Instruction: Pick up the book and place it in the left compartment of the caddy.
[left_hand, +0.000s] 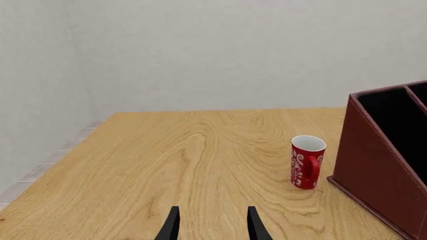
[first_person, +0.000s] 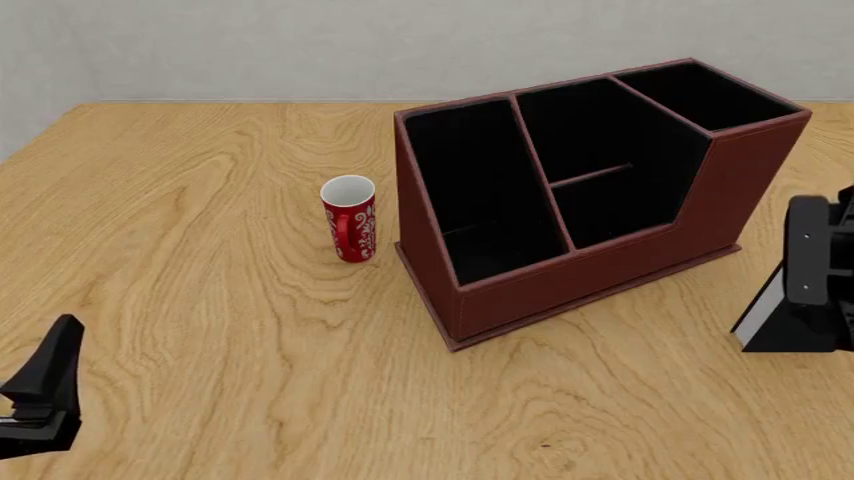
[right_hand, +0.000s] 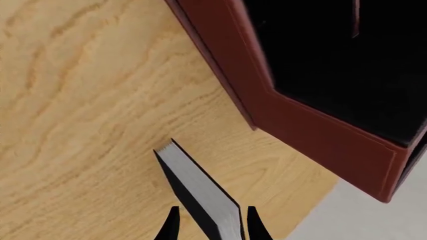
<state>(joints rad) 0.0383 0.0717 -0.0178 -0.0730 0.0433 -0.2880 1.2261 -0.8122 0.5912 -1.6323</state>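
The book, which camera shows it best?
The right wrist view: the book sits between the right gripper fingers, white page edges plain. The front view catches only a corner at the right edge; the left wrist view shows none.

The robot's body shows only in parts, all matte black and hard-edged. The left hand (first_person: 40, 395) appears in the front view as a dark angular wedge tapering to a blunt tip above a flat base block. In the left wrist view its fingers (left_hand: 171, 226) are two slim, pointed black blades (plain, without markings). The right hand (first_person: 814, 290) shows as a boxy black housing with two tiny pale dots, possibly screws.
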